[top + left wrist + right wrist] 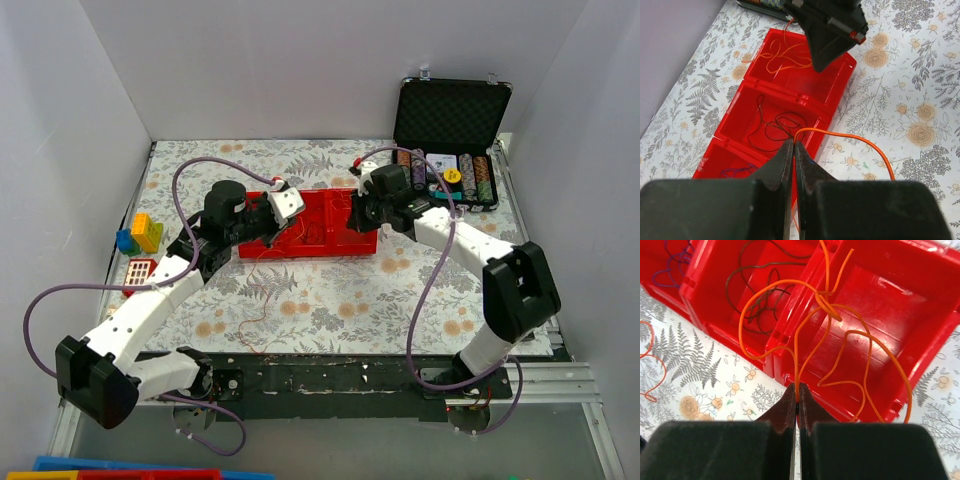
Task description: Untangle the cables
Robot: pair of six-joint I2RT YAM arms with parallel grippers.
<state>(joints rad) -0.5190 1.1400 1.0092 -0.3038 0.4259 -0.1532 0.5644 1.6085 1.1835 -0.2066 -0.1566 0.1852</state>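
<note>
Right wrist view: cables [796, 360] lie sorted by colour in a red tray [920, 305]. Orange loops fill the right compartment, a dark strand [762, 295] the middle, and a purple strand [670, 265] sits upper left, cut by the frame edge. Right gripper [797, 392] is pinched tight on an orange strand running straight up-frame. Left wrist view: left gripper [793, 147] is closed on a second orange strand [840, 133] arcing toward lower right over the tablecloth [920, 100]. Top view: strands too thin to trace.
</note>
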